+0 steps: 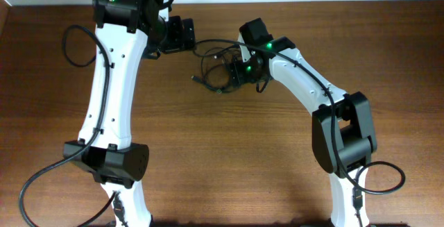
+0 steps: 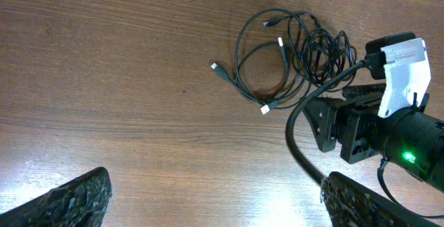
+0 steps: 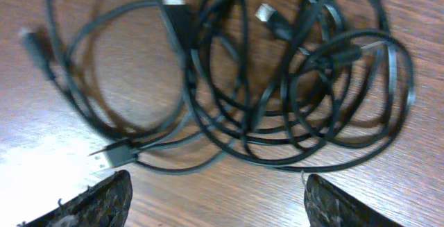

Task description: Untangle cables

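The cables [image 3: 277,81] lie as one tangle of thin black loops on the wooden table [image 1: 277,157], with a silvery plug [image 3: 114,155] sticking out at the near left. My right gripper [image 3: 218,203] hovers just short of the tangle, jaws open over bare wood, nothing between the fingertips [image 3: 97,203]. From overhead the right gripper [image 1: 238,72] sits at the right edge of the cables [image 1: 211,71]. My left gripper [image 1: 182,36] hangs back to the left of them. In the left wrist view the left gripper [image 2: 218,206] is wide open, far from the cables [image 2: 284,60].
The right arm's wrist with its white bracket [image 2: 406,81] and thick black arm cable [image 2: 302,137] crowds the right side of the tangle. Both white arms [image 1: 114,81] reach in from the near edge. Loose plug ends [image 2: 220,71] point left.
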Tool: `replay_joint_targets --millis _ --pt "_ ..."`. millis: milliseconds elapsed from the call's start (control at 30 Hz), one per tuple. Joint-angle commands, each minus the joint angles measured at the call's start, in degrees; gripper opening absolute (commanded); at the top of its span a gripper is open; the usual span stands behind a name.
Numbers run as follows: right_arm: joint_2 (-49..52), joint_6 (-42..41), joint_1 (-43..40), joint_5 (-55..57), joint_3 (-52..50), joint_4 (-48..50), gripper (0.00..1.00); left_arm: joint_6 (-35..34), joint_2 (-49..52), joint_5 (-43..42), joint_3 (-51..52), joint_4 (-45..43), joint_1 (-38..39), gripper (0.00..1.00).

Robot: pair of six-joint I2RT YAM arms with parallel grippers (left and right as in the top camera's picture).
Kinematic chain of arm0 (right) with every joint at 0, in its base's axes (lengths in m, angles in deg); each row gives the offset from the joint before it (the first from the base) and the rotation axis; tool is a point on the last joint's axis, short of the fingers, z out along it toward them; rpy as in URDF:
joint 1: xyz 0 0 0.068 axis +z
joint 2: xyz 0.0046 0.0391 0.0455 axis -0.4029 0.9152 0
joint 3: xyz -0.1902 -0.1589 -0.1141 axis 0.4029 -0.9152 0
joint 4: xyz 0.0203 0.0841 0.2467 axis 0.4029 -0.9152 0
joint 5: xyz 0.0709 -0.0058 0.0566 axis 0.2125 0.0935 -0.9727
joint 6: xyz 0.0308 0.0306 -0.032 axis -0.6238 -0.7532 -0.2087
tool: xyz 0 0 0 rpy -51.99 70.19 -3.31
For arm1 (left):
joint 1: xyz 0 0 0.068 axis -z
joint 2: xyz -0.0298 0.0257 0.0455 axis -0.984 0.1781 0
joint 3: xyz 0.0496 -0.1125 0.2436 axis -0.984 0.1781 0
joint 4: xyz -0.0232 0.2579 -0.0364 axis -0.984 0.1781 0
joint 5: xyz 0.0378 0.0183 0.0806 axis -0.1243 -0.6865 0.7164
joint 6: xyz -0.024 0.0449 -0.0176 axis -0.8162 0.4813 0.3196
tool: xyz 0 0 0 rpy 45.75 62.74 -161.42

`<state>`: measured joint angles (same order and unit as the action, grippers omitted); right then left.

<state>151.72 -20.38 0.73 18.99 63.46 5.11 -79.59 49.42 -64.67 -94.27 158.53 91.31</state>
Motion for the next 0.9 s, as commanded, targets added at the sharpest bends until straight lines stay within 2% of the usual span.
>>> replay_joint_targets --millis 0,200,467,600,667,800,867 --pt "1.3 -1.0 0.2 6.4 -0.3 -0.3 0.80 -0.8 0.3 -0.2 -0.1 0.3 0.2 0.99" --pt "1.8 -0.9 0.2 6.0 -0.3 -1.4 0.84 -0.8 0.3 -0.2 -0.1 0.2 0.2 0.99" --pt "1.8 -0.5 0.2 7.7 -0.3 8.0 0.86 -0.8 0.3 -0.2 -0.1 0.2 0.2 0.99" --pt "1.9 -2.1 0.2 7.8 -0.3 11.0 0.70 -0.8 0.3 -0.2 -0.1 0.2 0.2 0.99" --pt "2.0 -6.5 0.2 11.8 -0.3 11.9 0.54 -0.8 0.3 -0.2 -0.1 0.2 0.2 0.99" --pt "4.6 -8.3 0.2 13.0 -0.3 12.1 0.54 -0.8 0.3 -0.2 -0.1 0.0 0.2 0.99" --pt "5.3 -8.3 0.2 12.8 -0.3 11.9 0.49 -0.8 0.3 -0.2 -0.1 -0.2 0.2 0.99"
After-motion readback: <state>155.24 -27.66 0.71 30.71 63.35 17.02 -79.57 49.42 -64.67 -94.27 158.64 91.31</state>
